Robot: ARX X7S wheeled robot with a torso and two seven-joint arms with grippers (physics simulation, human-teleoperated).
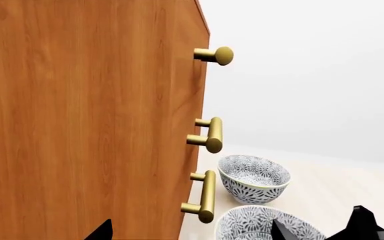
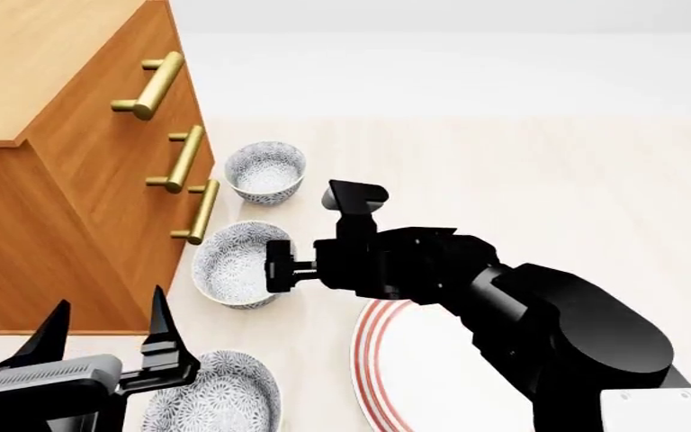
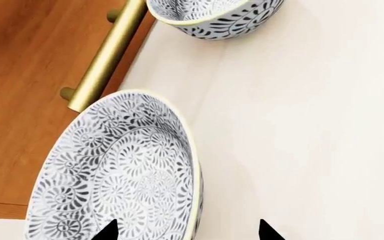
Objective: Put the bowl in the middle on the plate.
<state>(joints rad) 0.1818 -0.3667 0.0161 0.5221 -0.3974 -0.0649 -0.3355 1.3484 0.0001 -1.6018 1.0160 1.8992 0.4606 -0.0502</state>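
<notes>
Bowl point(image 2: 237, 264) number two of three is the one that counts, sitting in the middle of a line along the front of the wooden cabinet point(image 2: 69, 180), on the pale worktop point(image 2: 538, 162). One bowl point(image 2: 265, 171) sits farther back, another point(image 2: 216, 393) nearest the robot. So three bowls, one red-ringed plate point(image 2: 412, 378) partly under the right arm, and three brass handles point(image 2: 183, 159) on the cabinet. Right tool point(image 2: 277, 267) is at the middle bowl's rim, tips spread on either side of it in the wrist view, not pinching yet. Left tool point(image 2: 105, 346) hangs beside the near bowl, fingers spread wide, holding nothing.
</notes>
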